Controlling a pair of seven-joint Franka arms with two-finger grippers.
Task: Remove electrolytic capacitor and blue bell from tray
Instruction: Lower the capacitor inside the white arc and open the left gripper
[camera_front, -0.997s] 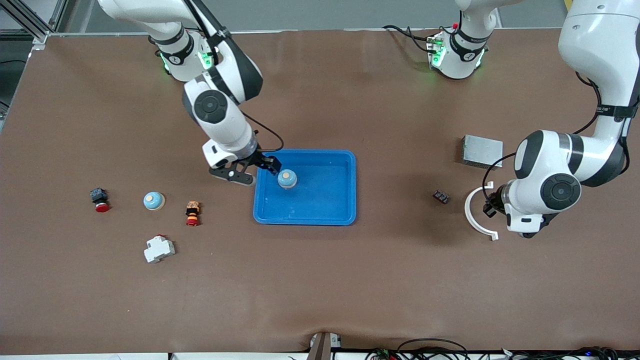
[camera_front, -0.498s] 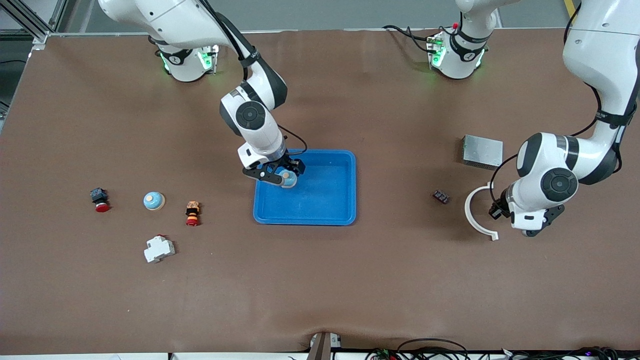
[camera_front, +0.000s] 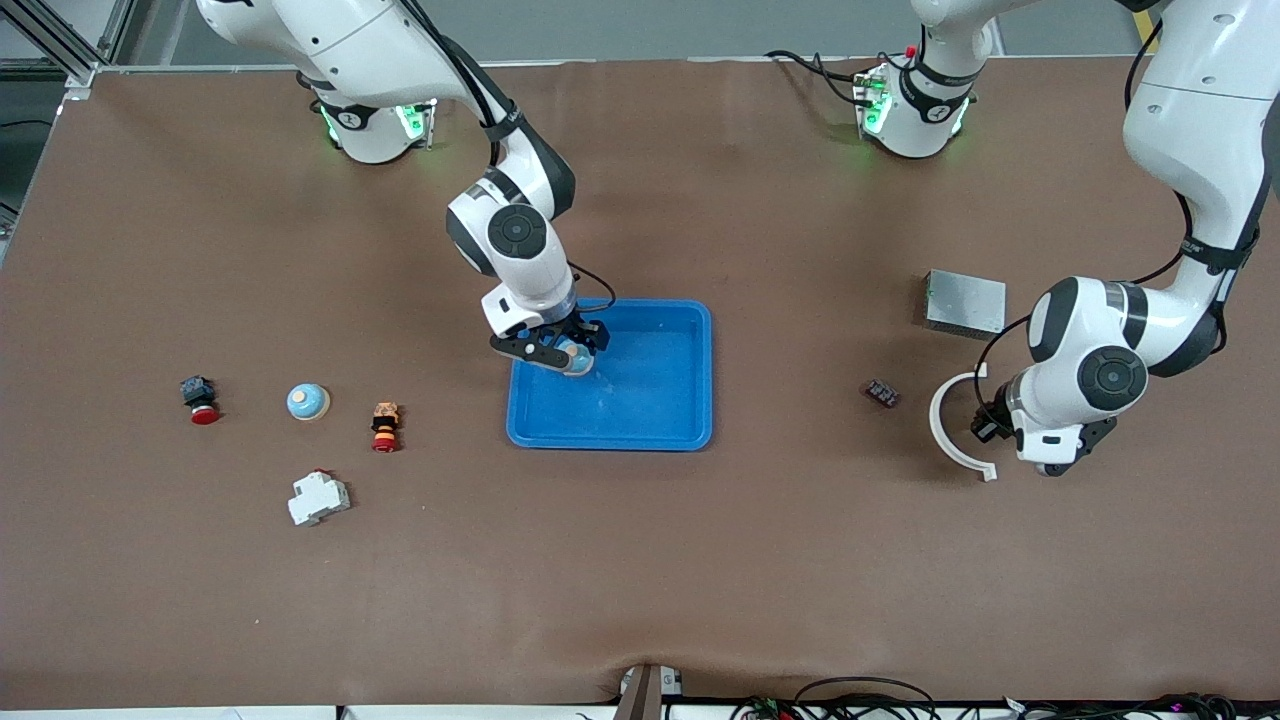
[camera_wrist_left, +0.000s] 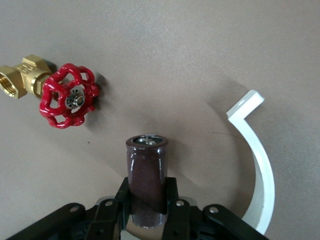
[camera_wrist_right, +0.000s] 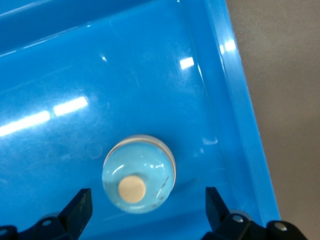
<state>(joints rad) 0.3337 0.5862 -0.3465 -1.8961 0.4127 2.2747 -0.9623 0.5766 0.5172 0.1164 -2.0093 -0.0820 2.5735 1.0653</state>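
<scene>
A pale blue bell with a tan button sits in the blue tray, near the tray's corner toward the right arm's end. My right gripper is over it and open; in the right wrist view the bell lies between the fingers of the gripper, apart from both. My left gripper is shut on a dark brown capacitor, held over bare table beside a white curved piece. In the front view this gripper shows beside its wrist.
A second blue bell, two red push buttons and a white breaker lie toward the right arm's end. A metal box and a small dark part lie near the left arm. A red-handled brass valve shows near the capacitor.
My right gripper moved from beside the tray's corner to over the bell, its fingers now either side of it. My left wrist shifted slightly with the capacitor.
</scene>
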